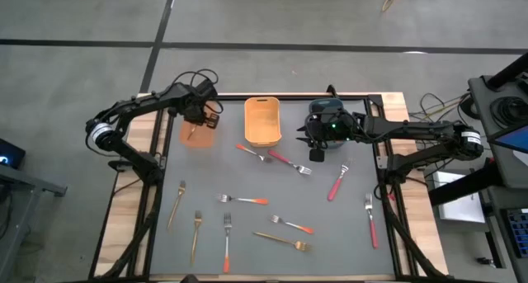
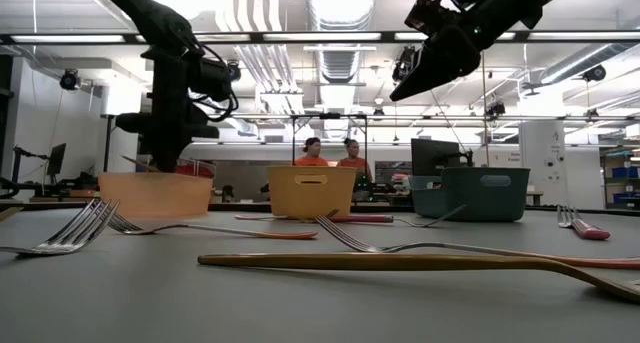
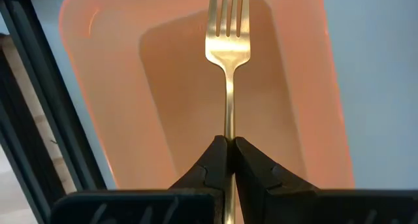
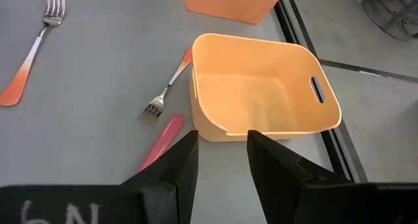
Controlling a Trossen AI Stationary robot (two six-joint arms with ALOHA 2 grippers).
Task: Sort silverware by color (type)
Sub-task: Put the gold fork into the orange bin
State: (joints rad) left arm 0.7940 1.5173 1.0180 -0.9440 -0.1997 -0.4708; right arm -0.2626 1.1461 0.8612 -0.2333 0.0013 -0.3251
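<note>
The left end effector (image 3: 228,160) is clamped on the handle of a gold fork (image 3: 228,48), which points tines-first away from its fingers, over the salmon-orange bin (image 3: 104,87) directly below. Beside that bin, toward the table middle, stands the yellow-orange bin (image 1: 262,122), empty.

The right end effector (image 4: 221,160) hangs with fingers apart and nothing between them, raised over the dark teal bin (image 2: 480,191) (its inside cannot be made out). Just ahead of its fingers lie a red-pink-handled fork (image 4: 158,149) and an orange-handled fork (image 4: 166,90), both touching or nearly touching the yellow-orange bin's near wall, crowding the space in front of it.

The other forks lie scattered over the grey table (image 1: 346,233), farther from both arms: gold ones below the left end effector's side, red-pink ones nearer the right.

Two people stand in the room beyond the table.
</note>
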